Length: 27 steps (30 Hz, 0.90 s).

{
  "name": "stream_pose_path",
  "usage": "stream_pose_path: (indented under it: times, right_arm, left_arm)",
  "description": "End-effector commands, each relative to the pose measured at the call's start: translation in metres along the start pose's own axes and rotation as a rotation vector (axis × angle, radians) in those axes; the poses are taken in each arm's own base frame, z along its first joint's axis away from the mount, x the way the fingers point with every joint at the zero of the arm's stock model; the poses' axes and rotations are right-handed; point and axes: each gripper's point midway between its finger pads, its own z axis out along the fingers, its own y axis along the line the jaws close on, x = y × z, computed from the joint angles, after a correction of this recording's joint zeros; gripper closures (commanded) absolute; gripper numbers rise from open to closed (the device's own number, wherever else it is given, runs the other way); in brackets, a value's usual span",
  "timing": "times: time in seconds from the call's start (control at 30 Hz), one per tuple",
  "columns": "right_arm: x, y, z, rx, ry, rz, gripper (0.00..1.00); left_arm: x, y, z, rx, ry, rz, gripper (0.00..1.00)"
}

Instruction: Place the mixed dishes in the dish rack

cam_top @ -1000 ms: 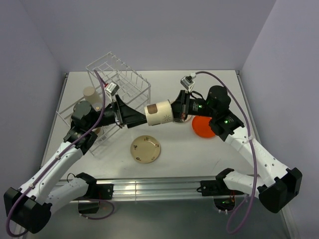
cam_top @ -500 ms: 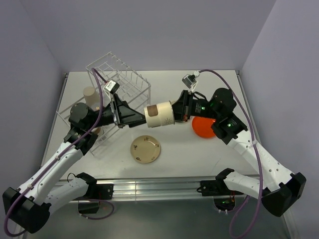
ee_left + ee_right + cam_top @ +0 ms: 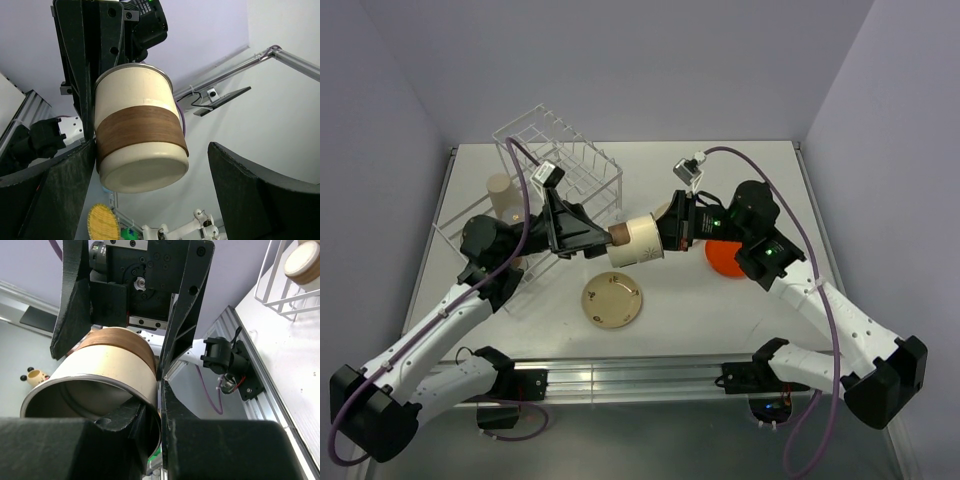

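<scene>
A white table (image 3: 700,310) lies under everything. An aluminium rail (image 3: 630,378) runs along the table's near edge. A back wall (image 3: 620,70) rises behind the table, with a left wall (image 3: 370,150) and a right wall (image 3: 895,150) at its sides, all plain lavender.

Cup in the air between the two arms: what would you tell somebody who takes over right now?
Right gripper: shut on the rim of the banded cup, held sideways in mid-air.
Left gripper: open, one finger on each side of the cup's base, not closed on it.
Dish rack: holds several cups, the tall beige one upright in its low tray part.
On the table: the cream plate in front, the orange plate partly under the right arm, another dish behind the right gripper.
Done: several cups racked.
Left: hand over the banded cup and rack it, then the three dishes on the table.
</scene>
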Motion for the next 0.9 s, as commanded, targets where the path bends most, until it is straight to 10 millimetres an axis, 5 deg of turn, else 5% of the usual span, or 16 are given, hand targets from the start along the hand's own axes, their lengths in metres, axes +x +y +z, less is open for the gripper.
stream_pose_path:
  times: [0.0, 0.27, 0.37, 0.57, 0.6, 0.67, 0.7, 0.77, 0.8, 0.87]
  right_arm:
    - [-0.005, -0.002, 0.006, 0.018, -0.005, -0.031, 1.00]
    - [-0.010, -0.001, 0.006, 0.056, -0.035, -0.049, 1.00]
    - [-0.012, -0.002, 0.007, 0.070, -0.043, -0.056, 1.00]
    - [-0.016, 0.000, 0.009, 0.074, -0.055, -0.059, 1.00]
    - [-0.017, 0.001, 0.009, 0.072, -0.060, -0.062, 1.00]
    - [-0.018, 0.000, 0.009, 0.084, -0.063, -0.069, 0.88]
    - [-0.018, -0.004, 0.006, 0.119, -0.057, -0.077, 0.63]
    - [-0.024, -0.011, 0.002, 0.194, -0.095, -0.094, 0.43]
    - [-0.024, -0.017, -0.004, 0.249, -0.097, -0.104, 0.21]
    - [-0.033, -0.022, -0.015, 0.323, -0.159, -0.120, 0.06]
  left_arm:
    - [0.007, -0.038, 0.003, 0.113, 0.018, 0.086, 0.01]
    - [0.004, -0.031, 0.010, 0.070, 0.014, 0.087, 0.02]
    - [0.004, -0.029, 0.012, 0.065, 0.018, 0.083, 0.10]
    - [0.005, -0.028, 0.014, 0.065, 0.032, 0.078, 0.56]
    - [0.004, -0.028, 0.014, 0.064, 0.034, 0.079, 0.76]
    - [0.007, -0.029, 0.013, 0.054, 0.051, 0.082, 0.99]
    - [0.004, -0.029, 0.012, 0.038, 0.046, 0.097, 1.00]
    - [-0.002, -0.026, 0.006, -0.055, 0.021, 0.139, 1.00]
    - [-0.016, -0.022, -0.002, -0.115, -0.028, 0.167, 1.00]
    - [-0.033, -0.026, -0.018, -0.217, -0.095, 0.252, 1.00]
